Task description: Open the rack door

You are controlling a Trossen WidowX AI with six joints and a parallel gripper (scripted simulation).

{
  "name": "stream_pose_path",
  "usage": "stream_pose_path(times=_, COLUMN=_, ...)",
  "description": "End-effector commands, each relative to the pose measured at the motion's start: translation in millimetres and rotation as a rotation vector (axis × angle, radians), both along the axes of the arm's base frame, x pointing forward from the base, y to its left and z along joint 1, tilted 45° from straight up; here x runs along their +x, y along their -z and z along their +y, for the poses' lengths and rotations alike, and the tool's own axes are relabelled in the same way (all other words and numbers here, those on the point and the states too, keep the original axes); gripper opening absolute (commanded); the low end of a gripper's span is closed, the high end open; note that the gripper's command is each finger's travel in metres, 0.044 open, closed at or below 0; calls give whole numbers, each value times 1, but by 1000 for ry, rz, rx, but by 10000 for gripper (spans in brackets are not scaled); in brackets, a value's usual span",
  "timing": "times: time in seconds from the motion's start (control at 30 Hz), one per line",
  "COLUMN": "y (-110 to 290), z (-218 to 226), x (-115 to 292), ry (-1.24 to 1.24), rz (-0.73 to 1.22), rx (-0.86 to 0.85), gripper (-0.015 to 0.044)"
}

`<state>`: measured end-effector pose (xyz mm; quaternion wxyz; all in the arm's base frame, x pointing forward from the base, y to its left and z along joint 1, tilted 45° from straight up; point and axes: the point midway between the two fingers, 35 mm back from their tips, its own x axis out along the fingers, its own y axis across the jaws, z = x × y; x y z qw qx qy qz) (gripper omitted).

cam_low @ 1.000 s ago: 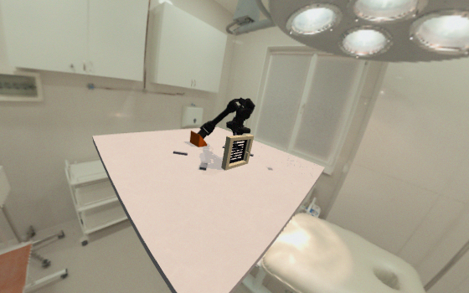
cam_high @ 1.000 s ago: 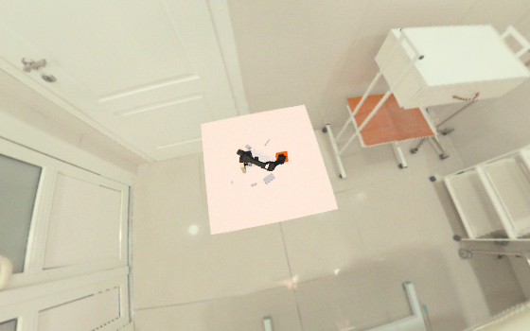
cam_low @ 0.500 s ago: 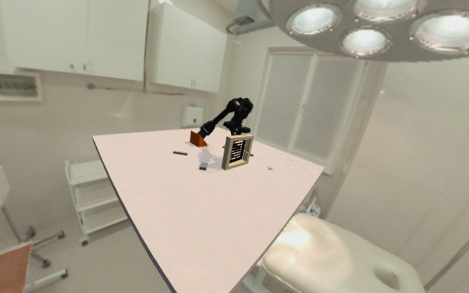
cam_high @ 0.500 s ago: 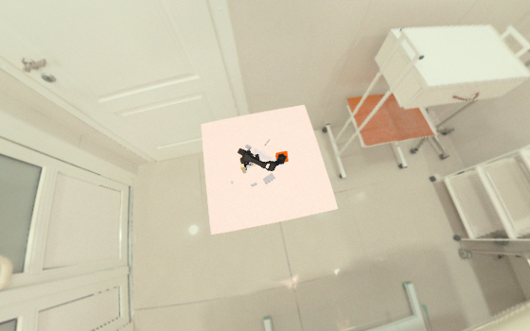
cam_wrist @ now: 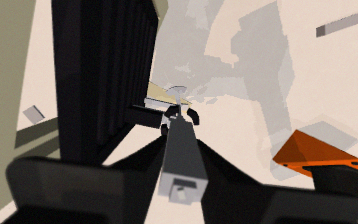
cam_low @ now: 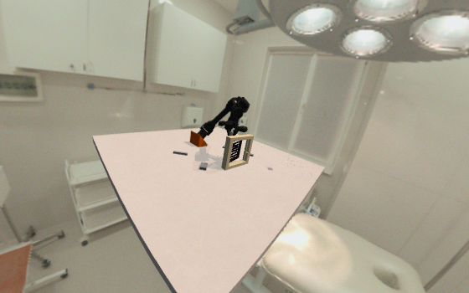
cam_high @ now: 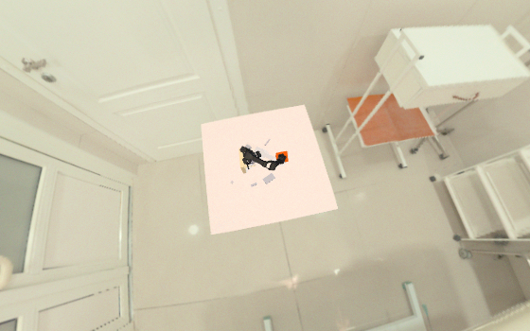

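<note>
The rack door [cam_low: 235, 150] [cam_wrist: 102, 75], a black slatted panel, stands partly swung out of its beige frame [cam_low: 226, 158] [cam_wrist: 14, 65] [cam_high: 241, 162]. In the exterior view a gap shows between the door and the right post. The grey upright handle [cam_wrist: 186, 157] stands beside the door in the wrist view, joined to it by a short black piece. My gripper [cam_wrist: 180, 141] [cam_low: 231, 132] is shut on the handle, one black finger on each side. How far the handle is turned is hard to tell. The exact opening angle is also unclear, but it looks well short of square to the frame.
The arm's orange base [cam_high: 279, 154] [cam_low: 197, 139] [cam_wrist: 299, 147] is on the far side of the table. A dark bar [cam_low: 180, 153] [cam_high: 267, 142] [cam_wrist: 340, 26], a small dark block [cam_low: 203, 166], a grey block [cam_high: 269, 179] and a small grey tile [cam_wrist: 34, 114] lie around the frame.
</note>
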<state>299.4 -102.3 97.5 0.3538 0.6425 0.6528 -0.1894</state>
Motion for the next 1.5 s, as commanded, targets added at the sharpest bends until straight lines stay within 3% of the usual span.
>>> stream_pose_path(times=0.0, y=2, z=-2, x=-2, ry=-56, rz=-70, rx=-17, gripper=14)
stream_pose_path(times=1.47, y=54, z=-49, x=-56, ry=-553, rz=-556, rx=-77, gripper=14)
